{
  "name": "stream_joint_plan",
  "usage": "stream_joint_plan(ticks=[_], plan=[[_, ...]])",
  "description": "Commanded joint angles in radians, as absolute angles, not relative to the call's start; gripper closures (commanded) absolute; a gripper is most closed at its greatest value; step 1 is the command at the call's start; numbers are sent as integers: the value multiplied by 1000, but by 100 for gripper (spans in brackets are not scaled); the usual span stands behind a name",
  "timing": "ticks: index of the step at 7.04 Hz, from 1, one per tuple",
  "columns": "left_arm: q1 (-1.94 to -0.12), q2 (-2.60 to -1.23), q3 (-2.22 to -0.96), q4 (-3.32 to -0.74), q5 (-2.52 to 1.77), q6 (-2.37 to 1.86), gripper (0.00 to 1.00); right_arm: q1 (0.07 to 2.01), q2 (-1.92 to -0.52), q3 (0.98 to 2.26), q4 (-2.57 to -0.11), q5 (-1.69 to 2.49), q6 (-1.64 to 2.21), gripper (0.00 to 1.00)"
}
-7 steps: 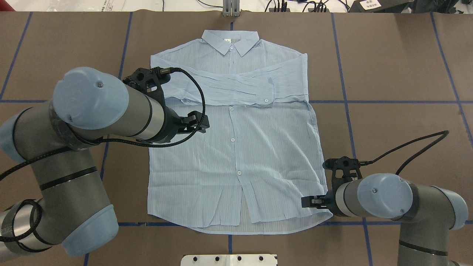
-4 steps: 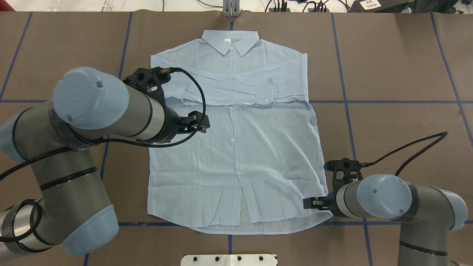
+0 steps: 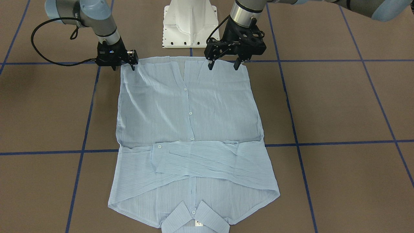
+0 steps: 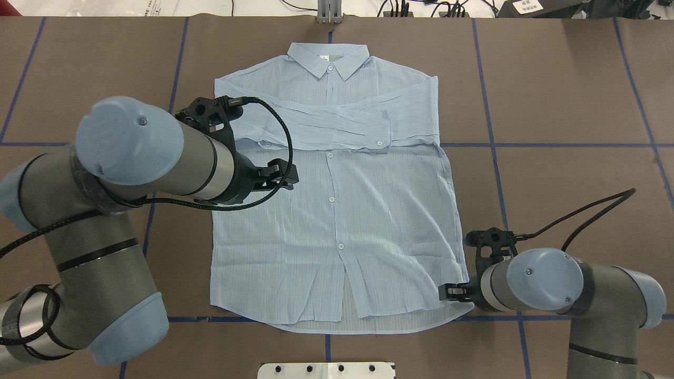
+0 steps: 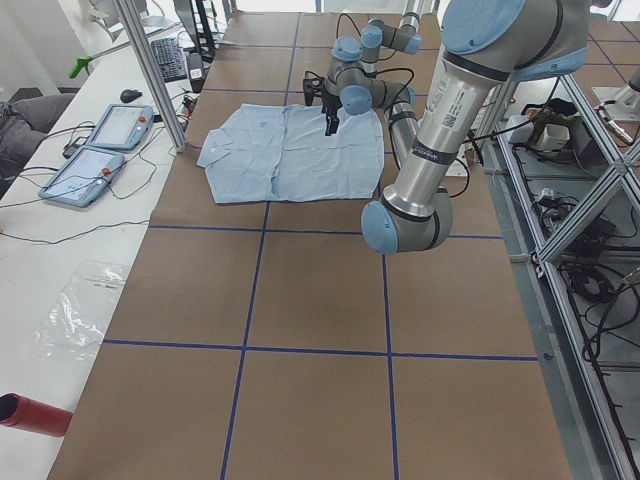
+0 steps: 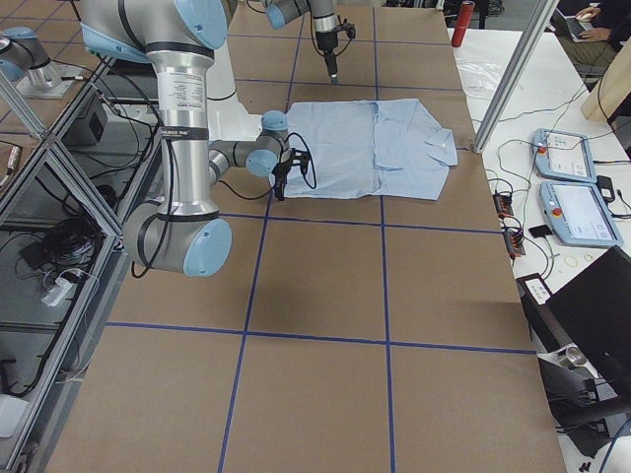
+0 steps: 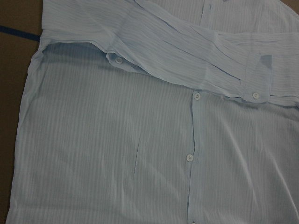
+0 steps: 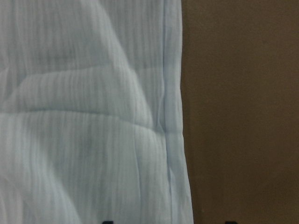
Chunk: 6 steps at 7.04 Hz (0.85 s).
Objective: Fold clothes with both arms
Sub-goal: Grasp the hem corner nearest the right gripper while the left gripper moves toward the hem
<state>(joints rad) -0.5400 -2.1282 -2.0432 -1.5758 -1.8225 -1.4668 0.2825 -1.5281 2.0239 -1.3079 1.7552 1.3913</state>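
Observation:
The light blue striped shirt (image 4: 337, 210) lies flat and buttoned on the brown table, collar at the far side, both sleeves folded across the chest. It also shows in the front view (image 3: 190, 123). My left gripper (image 3: 223, 67) is open and hovers above the shirt's left half (image 4: 284, 176), holding nothing. The left wrist view shows the button row and a folded sleeve (image 7: 187, 60). My right gripper (image 3: 123, 67) is open, low at the shirt's near right hem corner (image 4: 447, 291). In the right wrist view the shirt's side edge (image 8: 175, 140) runs between its fingertips.
The white pedestal base (image 3: 189, 22) stands at the table's near edge, close to the hem. Blue tape lines (image 4: 489, 105) grid the table. Two tablet-like control units (image 5: 100, 145) lie on a white side bench, and a metal post (image 6: 508, 69) stands beside the table.
My right gripper has shifted a little to the right and nearer, toward the shirt's hem corner. The left arm and the shirt have hardly moved.

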Motion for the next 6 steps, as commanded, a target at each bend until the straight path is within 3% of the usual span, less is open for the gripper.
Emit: stream_joint_plan(ticks=[1,3,6], plan=[[-540,-2126,-2043,-1575,-1821,-1468,1,284,-1529,2022,-1308,1759,1391,64],[-540,-2126,-2042,-1575,-1821,-1468,1,290,-1528,2025,-1308,1790,1391,96],[-538,-2108,-2034,-1575,-1819,-1466,2,339,-1523,2039,-1315,1844,1391,100]])
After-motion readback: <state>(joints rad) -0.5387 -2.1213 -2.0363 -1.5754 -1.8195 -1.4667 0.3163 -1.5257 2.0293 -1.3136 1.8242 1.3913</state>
